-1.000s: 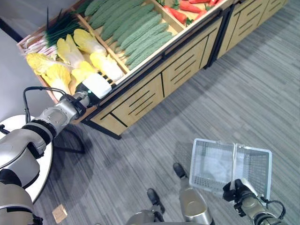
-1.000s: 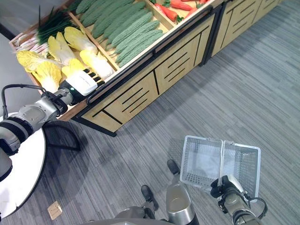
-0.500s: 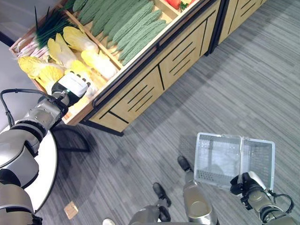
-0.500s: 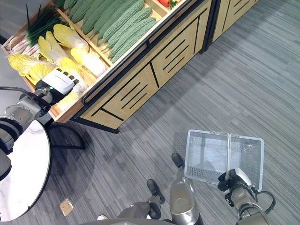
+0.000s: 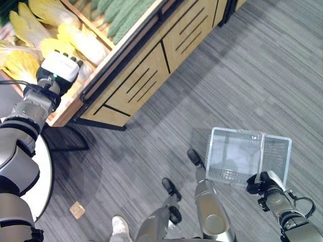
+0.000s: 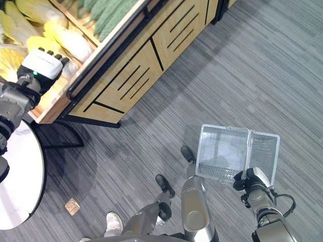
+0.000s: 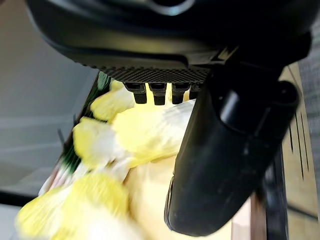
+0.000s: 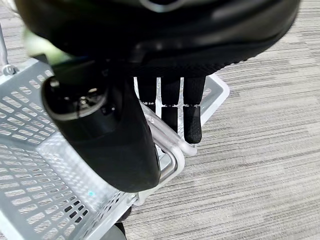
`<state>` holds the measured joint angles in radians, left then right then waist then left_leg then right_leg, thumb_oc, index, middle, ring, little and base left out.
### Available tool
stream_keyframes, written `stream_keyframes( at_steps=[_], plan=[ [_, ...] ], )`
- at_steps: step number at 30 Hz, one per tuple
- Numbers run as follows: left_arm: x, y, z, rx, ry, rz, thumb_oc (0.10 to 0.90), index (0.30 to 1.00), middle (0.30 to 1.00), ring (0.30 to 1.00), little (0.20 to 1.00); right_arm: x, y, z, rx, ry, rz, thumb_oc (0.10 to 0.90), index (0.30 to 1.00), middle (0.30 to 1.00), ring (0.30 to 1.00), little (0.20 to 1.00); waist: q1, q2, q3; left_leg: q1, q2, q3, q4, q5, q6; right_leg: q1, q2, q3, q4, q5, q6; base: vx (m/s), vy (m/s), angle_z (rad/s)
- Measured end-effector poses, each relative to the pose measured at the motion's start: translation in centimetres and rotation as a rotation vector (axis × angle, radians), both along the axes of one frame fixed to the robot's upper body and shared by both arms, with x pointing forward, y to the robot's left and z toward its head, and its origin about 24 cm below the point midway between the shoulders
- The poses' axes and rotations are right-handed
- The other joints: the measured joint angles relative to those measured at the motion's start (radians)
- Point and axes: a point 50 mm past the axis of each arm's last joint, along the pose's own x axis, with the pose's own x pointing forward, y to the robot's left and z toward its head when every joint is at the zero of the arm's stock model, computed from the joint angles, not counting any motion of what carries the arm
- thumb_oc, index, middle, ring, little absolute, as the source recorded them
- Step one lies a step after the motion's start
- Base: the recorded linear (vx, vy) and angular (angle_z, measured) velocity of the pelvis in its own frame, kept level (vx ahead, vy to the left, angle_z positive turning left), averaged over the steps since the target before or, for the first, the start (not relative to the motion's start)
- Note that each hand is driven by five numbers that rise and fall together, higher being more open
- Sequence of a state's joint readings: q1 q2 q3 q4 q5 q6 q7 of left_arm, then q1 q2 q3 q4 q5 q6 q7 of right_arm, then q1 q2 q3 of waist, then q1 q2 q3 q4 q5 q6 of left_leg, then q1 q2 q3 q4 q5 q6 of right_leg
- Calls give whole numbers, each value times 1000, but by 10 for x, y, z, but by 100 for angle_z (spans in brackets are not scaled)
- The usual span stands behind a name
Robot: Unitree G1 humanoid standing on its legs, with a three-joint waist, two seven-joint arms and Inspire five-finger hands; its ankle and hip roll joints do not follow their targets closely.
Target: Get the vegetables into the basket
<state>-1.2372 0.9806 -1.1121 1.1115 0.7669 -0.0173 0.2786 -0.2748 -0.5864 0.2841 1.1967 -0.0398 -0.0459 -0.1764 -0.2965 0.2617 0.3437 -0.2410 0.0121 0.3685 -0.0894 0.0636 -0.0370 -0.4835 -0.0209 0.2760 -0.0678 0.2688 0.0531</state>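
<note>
Yellow cabbages [image 5: 81, 43] lie in the wooden display bin, with green gourds [image 5: 117, 19] in the compartment beside them. My left hand [image 5: 58, 69] hovers over the cabbages near the bin's front edge. In the left wrist view its fingers [image 7: 160, 92] are straight above a cabbage [image 7: 145, 130], with the thumb alongside and nothing held. The white mesh basket [image 5: 237, 131] hangs low over the carpet at the lower right. It is empty. My right hand [image 5: 262, 182] has its fingers [image 8: 192, 122] curled over the basket's handle [image 8: 165, 137].
The wooden display stand [image 5: 136, 85] with slatted drawer fronts runs across the upper left. A round white table [image 5: 43, 176] stands at the left, below my left arm. A small tan tag [image 5: 77, 210] lies on the grey carpet.
The camera has tilted, shifting the whole picture. My left hand has moved from the bin's front rail to over the cabbages. The right hand still holds the basket.
</note>
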Motion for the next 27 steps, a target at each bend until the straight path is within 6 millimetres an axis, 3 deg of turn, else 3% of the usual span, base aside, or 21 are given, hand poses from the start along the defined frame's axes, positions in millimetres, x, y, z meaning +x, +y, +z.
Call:
stream_keyframes(
  at_steps=[8,18,27],
  plan=[
    [-1,6,9,-35,-46,39,900,1000,1000,1000,1000,5,2,2,2,-8,3,400,300,300,300,300,8,0,0,-1,8,-1,0,0,0,-10,12,16,0,3,-5,15,-4,-7],
    [-4,12,-4,-46,8,85,900,1000,1000,1000,1000,10,3,4,-4,-18,6,400,300,300,300,300,8,0,0,-14,5,1,0,0,0,-32,14,23,12,0,0,0,-1,-1],
    [-4,14,-3,-74,1,95,900,1000,1000,1000,1000,10,4,4,-12,-20,10,400,300,300,300,300,10,0,0,-15,6,1,0,0,0,-33,15,22,12,2,-1,0,0,0]
  ],
)
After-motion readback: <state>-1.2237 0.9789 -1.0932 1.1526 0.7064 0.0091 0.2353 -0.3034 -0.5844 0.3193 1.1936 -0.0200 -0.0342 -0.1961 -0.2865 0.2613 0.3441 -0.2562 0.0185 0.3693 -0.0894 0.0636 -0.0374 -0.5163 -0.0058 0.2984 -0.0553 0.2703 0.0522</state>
